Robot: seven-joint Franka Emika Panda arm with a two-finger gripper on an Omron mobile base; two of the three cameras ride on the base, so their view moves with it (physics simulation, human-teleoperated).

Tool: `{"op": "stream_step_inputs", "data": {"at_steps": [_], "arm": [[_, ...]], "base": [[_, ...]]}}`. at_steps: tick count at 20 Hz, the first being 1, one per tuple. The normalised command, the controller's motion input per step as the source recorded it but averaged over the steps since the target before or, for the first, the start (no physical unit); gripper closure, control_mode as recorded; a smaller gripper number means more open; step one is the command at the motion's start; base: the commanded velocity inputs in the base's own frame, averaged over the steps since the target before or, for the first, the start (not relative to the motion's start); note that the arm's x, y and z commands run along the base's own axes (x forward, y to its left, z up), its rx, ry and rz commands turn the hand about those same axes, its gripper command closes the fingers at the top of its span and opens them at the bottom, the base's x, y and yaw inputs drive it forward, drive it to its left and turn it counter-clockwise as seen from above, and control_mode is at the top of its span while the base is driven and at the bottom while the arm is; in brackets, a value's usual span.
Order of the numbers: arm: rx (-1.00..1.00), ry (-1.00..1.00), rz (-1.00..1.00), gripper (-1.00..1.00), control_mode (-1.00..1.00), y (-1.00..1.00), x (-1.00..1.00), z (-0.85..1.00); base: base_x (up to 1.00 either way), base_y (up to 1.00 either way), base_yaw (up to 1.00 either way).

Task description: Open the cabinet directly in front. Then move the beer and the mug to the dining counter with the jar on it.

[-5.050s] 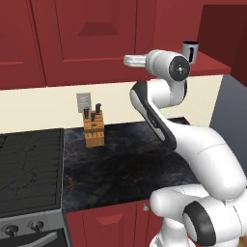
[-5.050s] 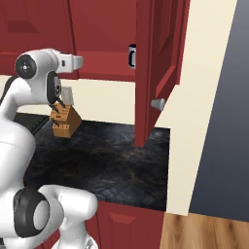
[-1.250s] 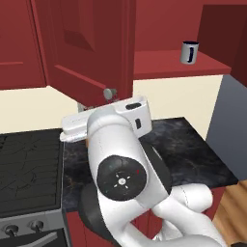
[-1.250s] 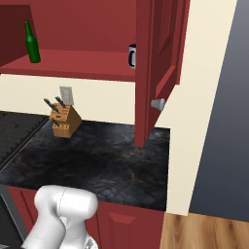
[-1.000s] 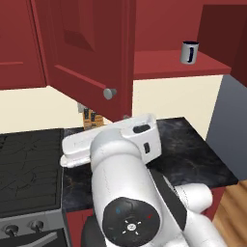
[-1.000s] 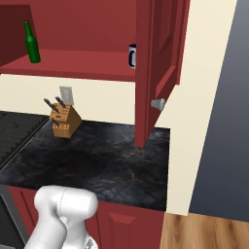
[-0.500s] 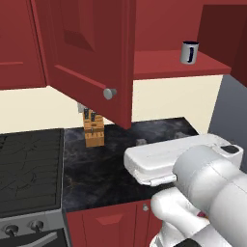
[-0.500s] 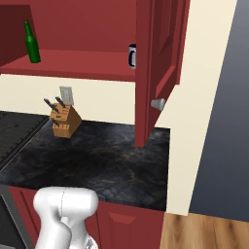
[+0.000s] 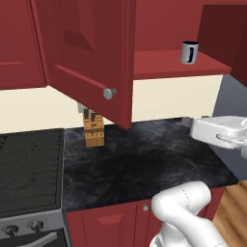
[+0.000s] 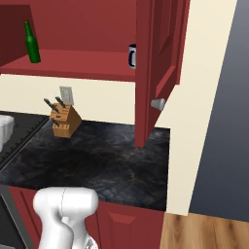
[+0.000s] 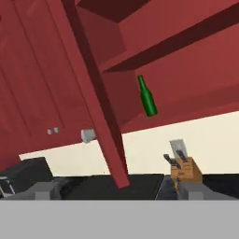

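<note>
1. The gripper (image 11: 116,189) stands wide open and holds nothing; its fingertips (image 11: 44,189) are free, likely ready to reach.
2. Both doors of the cabinet (image 9: 87,58) stand swung out, so that step looks done.
3. On its shelf, the beer (image 10: 32,43) stands upright, well apart from the mug (image 9: 189,52).
4. Below, a knife block (image 10: 65,121) sits on the black worktop (image 9: 140,164).

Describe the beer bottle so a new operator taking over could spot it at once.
Start at the red wall cabinet above the black worktop; both doors stand open. The beer stands upright on the red inner shelf at its left end, roughly above the knife block. It is slim, dark green and long-necked, unlike the squat white-grey mug at the shelf's far right.
</note>
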Motion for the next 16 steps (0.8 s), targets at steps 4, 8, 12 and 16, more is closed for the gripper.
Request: {"op": "stream_step_inputs", "data": {"at_steps": [4,8,12,16], "arm": [[0.2,0.08,0.31,-1.0,-1.0,-0.14,0.47,-0.08],[0.03,0.01,0.18,-1.0,-1.0,0.01,0.58,-0.35],[0.01,0.0,0.04,-1.0,-1.0,0.02,0.16,-0.14],[0.0,0.0,0.02,-1.0,-1.0,0.0,0.23,-0.02]], "base": [[0.0,0.0,0.0],[0.0,0.0,0.0],[0.0,0.0,0.0],[0.0,0.0,0.0]]}}
